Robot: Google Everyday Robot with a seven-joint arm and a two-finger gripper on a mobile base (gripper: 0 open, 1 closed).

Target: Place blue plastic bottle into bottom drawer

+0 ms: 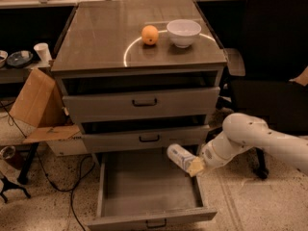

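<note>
You're holding the gripper (194,166) over the right side of the open, deep grey metal bottom drawer (144,189), its fingers (198,168) clamping one end of the tilted, pale blue translucent plastic bottle (179,155). Only lowering and releasing seem to be remaining.

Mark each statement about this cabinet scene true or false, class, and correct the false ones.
1. The pale blue translucent plastic bottle stands on the grey cabinet top. False: the pincer, at the open drawer's right side, holds it over the drawer.
2. The deep grey metal bottom drawer is pulled open. True.
3. The round orange fruit sits left of the white round bowl. True.
4. The white round bowl is inside a drawer. False: it stands on the grey cabinet top.
</note>
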